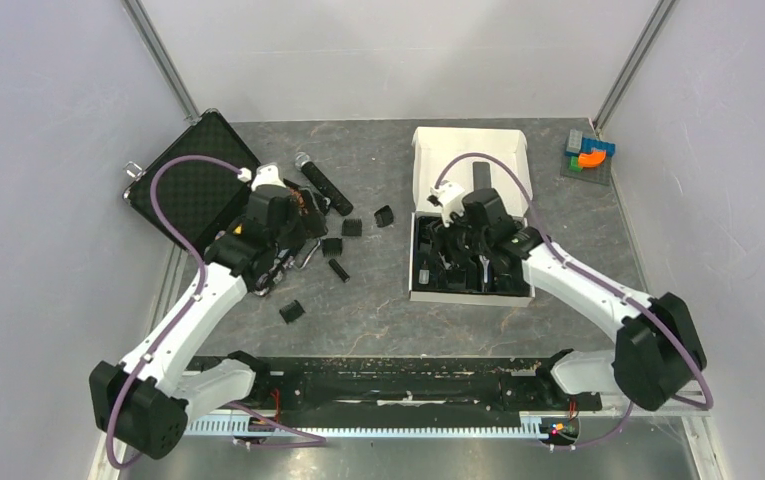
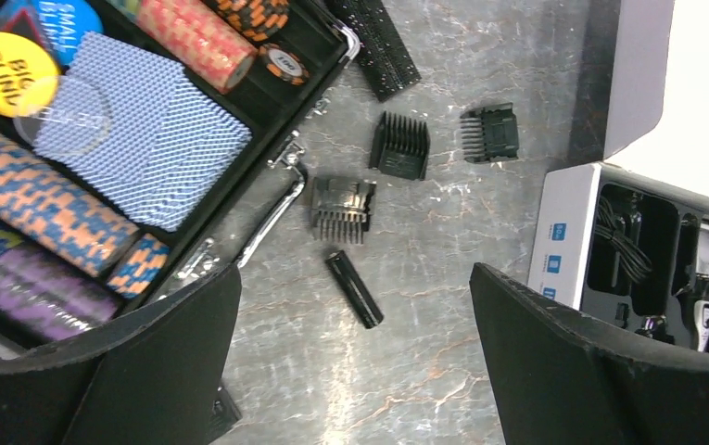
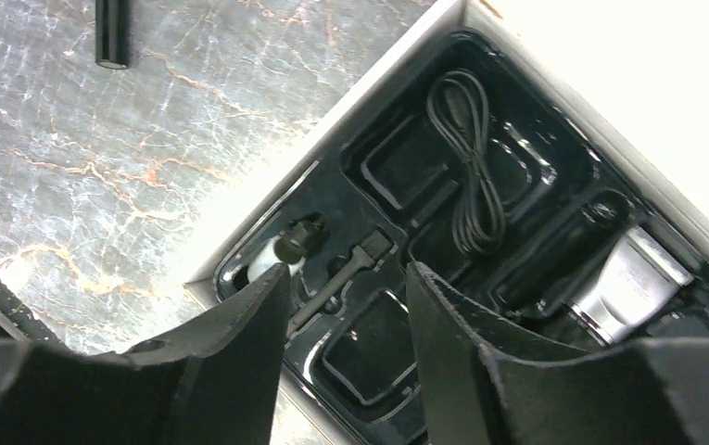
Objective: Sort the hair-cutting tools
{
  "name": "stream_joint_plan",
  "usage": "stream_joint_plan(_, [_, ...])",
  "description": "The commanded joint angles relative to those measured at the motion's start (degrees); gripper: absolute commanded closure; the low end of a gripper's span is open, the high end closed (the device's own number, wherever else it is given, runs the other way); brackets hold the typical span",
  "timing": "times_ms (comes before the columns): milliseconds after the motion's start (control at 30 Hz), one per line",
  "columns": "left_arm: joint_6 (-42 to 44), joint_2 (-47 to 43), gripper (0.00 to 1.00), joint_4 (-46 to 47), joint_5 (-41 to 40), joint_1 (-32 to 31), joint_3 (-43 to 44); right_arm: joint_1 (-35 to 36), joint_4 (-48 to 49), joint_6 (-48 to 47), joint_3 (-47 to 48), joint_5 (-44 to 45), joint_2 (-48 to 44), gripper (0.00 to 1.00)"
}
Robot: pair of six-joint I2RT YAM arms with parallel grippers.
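- Nearest, the left gripper [image 2: 352, 275] hangs over the table, jaws spread wide with nothing between them.
- Likewise close, the right gripper [image 3: 348, 273] hovers over the box's tray, fingers partly apart and gripping nothing.
- The grey marbled table [image 1: 378, 325] carries everything.
- An open black poker case [image 1: 193, 175] sits at far left, with chips and cards inside.
- A white box [image 1: 468, 150] lies right of centre, its lid folded back.
- A microphone [image 1: 320, 183] rests beside the case.
- The hair clipper [image 3: 628, 278] lies in a tray slot, next to a coiled black cable [image 3: 471, 158].
- Four comb attachments [image 2: 398, 146] [image 2: 491, 134] [image 2: 341, 209] lie apart on the table between case and box.
- A short black cylinder [image 2: 353, 289] lies near the closest comb.
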Motion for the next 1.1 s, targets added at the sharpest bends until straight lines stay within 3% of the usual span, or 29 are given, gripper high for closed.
stream_joint_plan(0, [8.0, -4.2, 0.00, -5.0, -2.5, 1.1, 2.4, 2.7, -2.7, -2.5, 5.4, -1.4, 4.4, 0.51])
stream_joint_plan(233, [15.2, -5.1, 0.00, -5.1, -6.0, 1.1, 3.1, 4.7, -5.6, -2.3, 9.0, 0.4, 9.9, 0.65])
stream_joint_plan(600, [15.9, -4.1, 0.00, -4.9, -5.2, 1.7, 2.8, 6.1, -6.9, -1.8, 10.4, 0.5, 14.0, 0.78])
stream_joint_plan(1067, [16.0, -3.1, 0.00, -4.9, -3.7, 2.1, 2.7, 7.5, -4.5, -0.7, 5.2, 2.5, 15.3, 0.92])
